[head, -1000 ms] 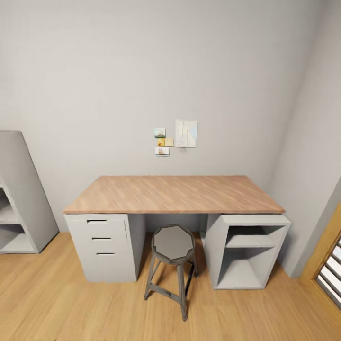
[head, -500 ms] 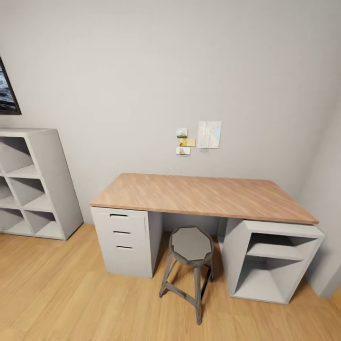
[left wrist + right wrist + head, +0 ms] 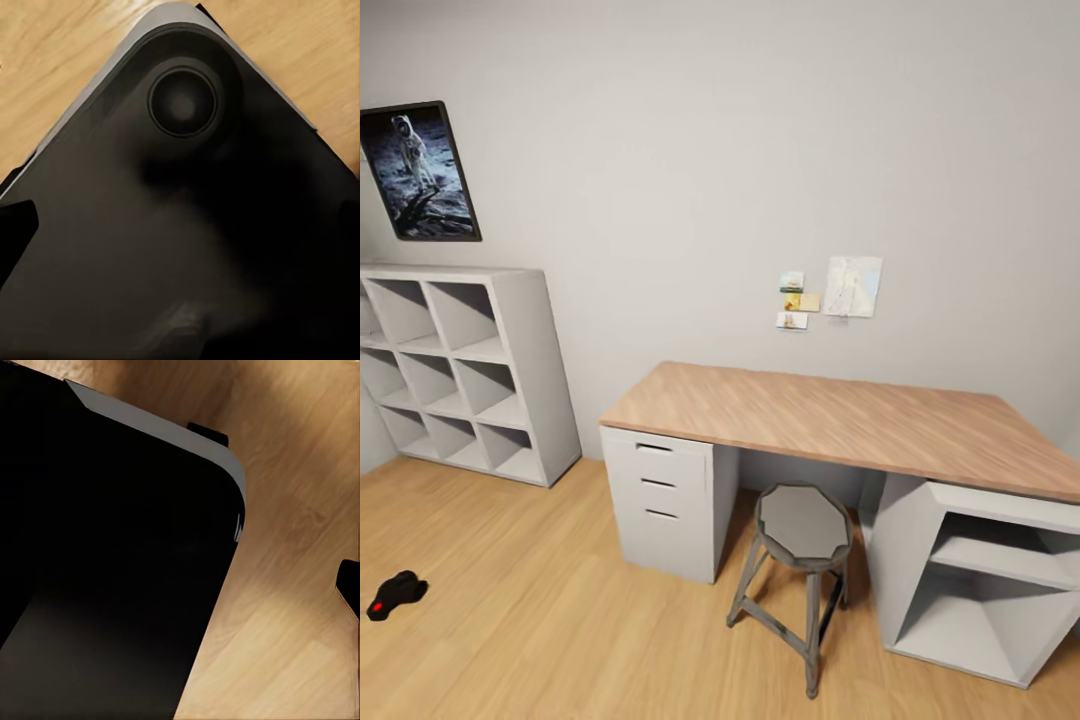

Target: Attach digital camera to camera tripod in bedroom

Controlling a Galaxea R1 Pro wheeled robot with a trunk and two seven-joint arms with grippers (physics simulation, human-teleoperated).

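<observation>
Lying on the wood floor (image 3: pixel 540 620) at the far left of the head view was the digital camera (image 3: pixel 396 595), a small black body with a red spot facing up, well apart from every piece of furniture and touched by nothing. Nothing held it, so the task was judged barely begun: the camera was not yet picked up, and no tripod appeared among the things in front of the robot.

Above the camera, on the grey wall, hung a dark-framed astronaut poster (image 3: pixel 422 172), and below that stood a grey cube shelf (image 3: pixel 470 370) with open compartments. Further right came a desk with a wood-grain tabletop (image 3: pixel 840 420), bare of objects, resting on a grey drawer unit (image 3: pixel 665 500) at its left end and a grey open shelf unit (image 3: pixel 980 580) at its right. A grey metal stool (image 3: pixel 800 560) stood on the floor between those two supports, partly tucked under the tabletop. A few small cards and a paper sheet (image 3: pixel 852 286) were pinned to the wall above the desk.

Each wrist view looked down on a dark rounded part of the robot's own body over the wood floor; the fingers of both arms could be made out at the side edges, spread wide open.

What remained, by this reading, was nearly everything: reaching the camera, grasping it, finding the tripod and mounting the camera on it.
</observation>
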